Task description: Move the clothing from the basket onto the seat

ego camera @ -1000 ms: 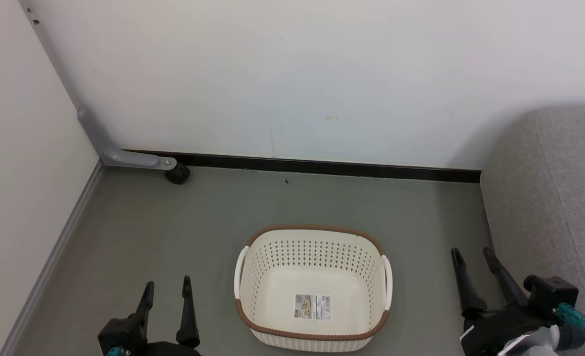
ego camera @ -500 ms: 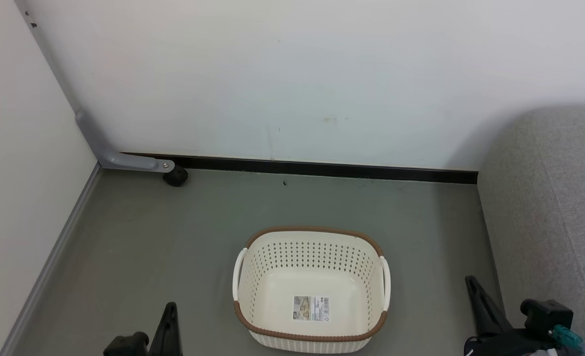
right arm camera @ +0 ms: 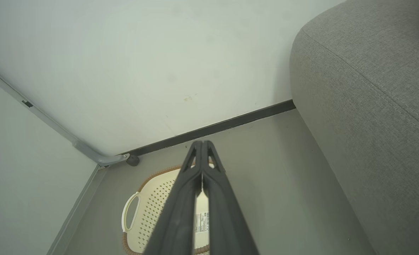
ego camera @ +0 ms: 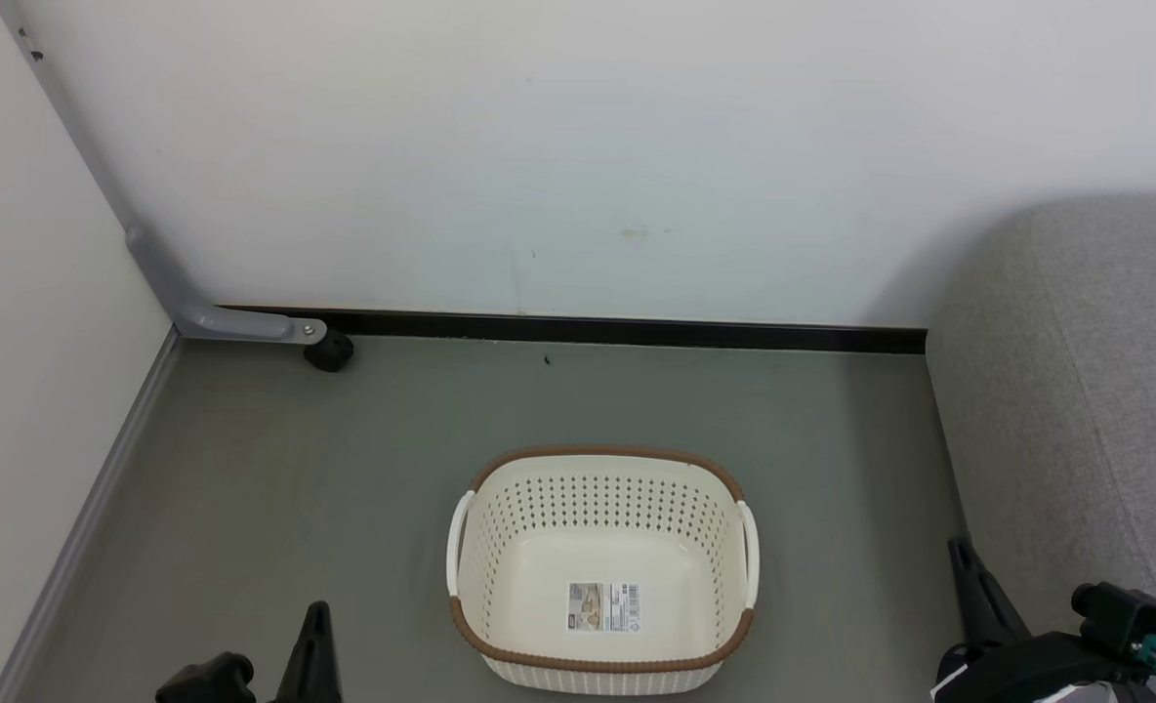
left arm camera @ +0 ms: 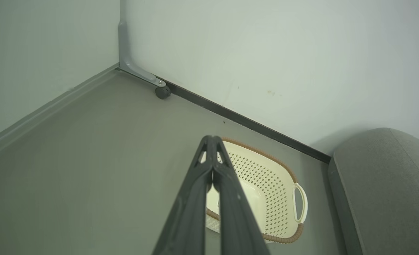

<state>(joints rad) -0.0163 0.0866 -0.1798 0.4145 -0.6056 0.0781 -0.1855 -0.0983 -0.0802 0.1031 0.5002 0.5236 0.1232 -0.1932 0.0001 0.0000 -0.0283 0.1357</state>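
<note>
Left gripper (ego camera: 315, 613): at the lower left of the head view, over the floor to the left of the basket and apart from it. In the left wrist view its two dark fingers (left arm camera: 212, 139) are pressed together to the tips, with nothing between them.
Right gripper (ego camera: 958, 547): at the lower right of the head view, over the strip of floor between basket and seat, close to the seat's edge. Its fingers (right arm camera: 202, 143) meet along their length, closed on nothing.
Basket (ego camera: 598, 456): stands upright on the floor, low in the middle of the head view, between the two grippers and touching neither. It has cream perforated walls, a brown woven-look rim and a white handle (ego camera: 454, 543) on each side.
Sticker (ego camera: 603, 606): a label lying flat on the bare cream bottom of the basket.
Floor (ego camera: 344, 459): plain grey-green, carrying the basket.
Seat (ego camera: 1076, 391): light-grey fabric cushion with a rounded edge and a stitched seam, to the robot's right of the basket and apart from it. Its far end reaches the wall.
Castor (ego camera: 328, 351): a small black wheel under a grey bracket (ego camera: 236, 322), in the far left corner.
Skirting (ego camera: 637, 330): a black strip where floor meets wall, running from the castor to the seat.
Wall (ego camera: 578, 146): pale and plain, behind everything, meeting a second pale wall (ego camera: 31, 391) on the left.
</note>
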